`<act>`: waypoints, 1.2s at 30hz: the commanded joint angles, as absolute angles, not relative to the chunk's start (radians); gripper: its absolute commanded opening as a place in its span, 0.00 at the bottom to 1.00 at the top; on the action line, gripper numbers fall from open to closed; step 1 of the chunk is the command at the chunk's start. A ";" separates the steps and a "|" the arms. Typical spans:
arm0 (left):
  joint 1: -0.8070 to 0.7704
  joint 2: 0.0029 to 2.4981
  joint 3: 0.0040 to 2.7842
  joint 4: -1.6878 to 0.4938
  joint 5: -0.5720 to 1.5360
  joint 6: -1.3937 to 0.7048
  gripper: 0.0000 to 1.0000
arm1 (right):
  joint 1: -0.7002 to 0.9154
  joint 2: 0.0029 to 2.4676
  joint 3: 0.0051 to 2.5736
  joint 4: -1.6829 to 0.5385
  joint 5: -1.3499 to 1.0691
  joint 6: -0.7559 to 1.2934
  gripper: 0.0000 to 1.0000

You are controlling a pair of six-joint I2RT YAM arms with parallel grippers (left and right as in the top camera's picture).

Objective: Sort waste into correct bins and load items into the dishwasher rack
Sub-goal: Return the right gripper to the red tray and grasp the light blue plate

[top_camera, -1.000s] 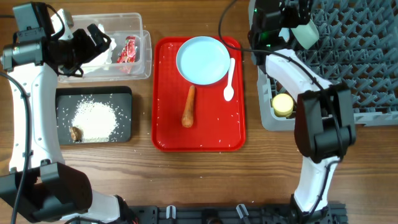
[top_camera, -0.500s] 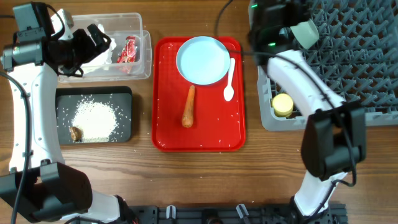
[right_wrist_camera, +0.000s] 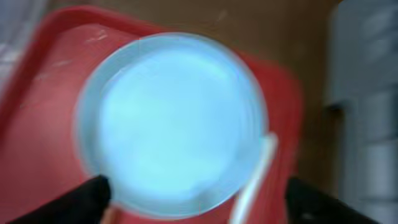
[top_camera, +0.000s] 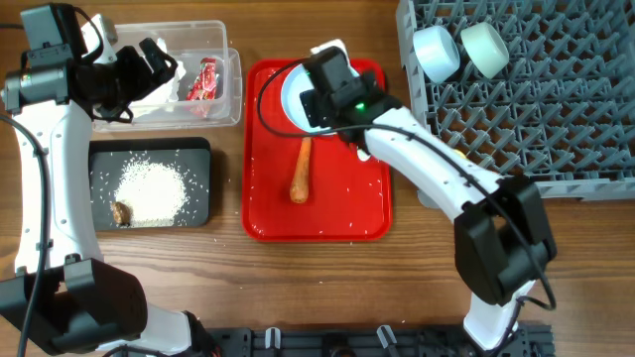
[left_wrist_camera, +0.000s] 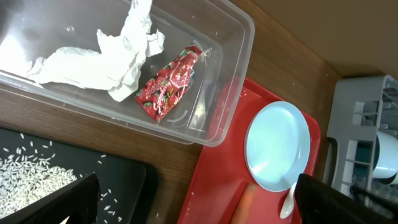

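Note:
The pale blue plate (top_camera: 291, 96) lies at the back of a flat red tray (top_camera: 317, 223), with the orange carrot (top_camera: 301, 169) in front of it. My right gripper (top_camera: 322, 64) hovers over the plate, open and empty; its blurred wrist view shows the plate (right_wrist_camera: 171, 121) and white spoon (right_wrist_camera: 255, 180) between the fingers (right_wrist_camera: 199, 205). My left gripper (top_camera: 156, 64) is open and empty above the clear tub (top_camera: 230, 99), which holds the red wrapper (left_wrist_camera: 169, 84) and tissue (left_wrist_camera: 106, 59). The black tray (top_camera: 198, 154) holds rice (top_camera: 151, 190) and a brown lump (top_camera: 122, 211).
The grey dishwasher rack (top_camera: 536, 109) fills the right side, with the pale blue bowl (top_camera: 435, 52) and mint-green bowl (top_camera: 484, 48) at its back left. My right arm hides the rack's front left corner and the yellow cup.
My right arm has swung left from the rack to above the plate. The pale blue bowl it held now rests in the rack. The left arm has not moved.

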State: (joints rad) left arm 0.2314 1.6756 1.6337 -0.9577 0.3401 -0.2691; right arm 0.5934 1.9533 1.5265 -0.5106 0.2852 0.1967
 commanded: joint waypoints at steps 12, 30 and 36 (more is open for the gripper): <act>0.234 1.676 1.638 -0.956 0.339 -0.266 1.00 | 0.566 1.942 1.406 -0.530 0.130 0.887 0.23; 0.234 1.676 1.638 -0.956 0.339 -0.266 1.00 | 0.536 2.035 1.333 -0.381 0.166 1.024 0.50; 0.234 1.676 1.638 -0.956 0.339 -0.266 1.00 | 0.533 2.086 1.333 -0.361 0.120 1.025 0.49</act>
State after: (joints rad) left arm 0.2314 1.6756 1.6337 -0.9577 0.3405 -0.2691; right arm 0.5377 2.0285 1.3354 -0.3763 0.1596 1.0100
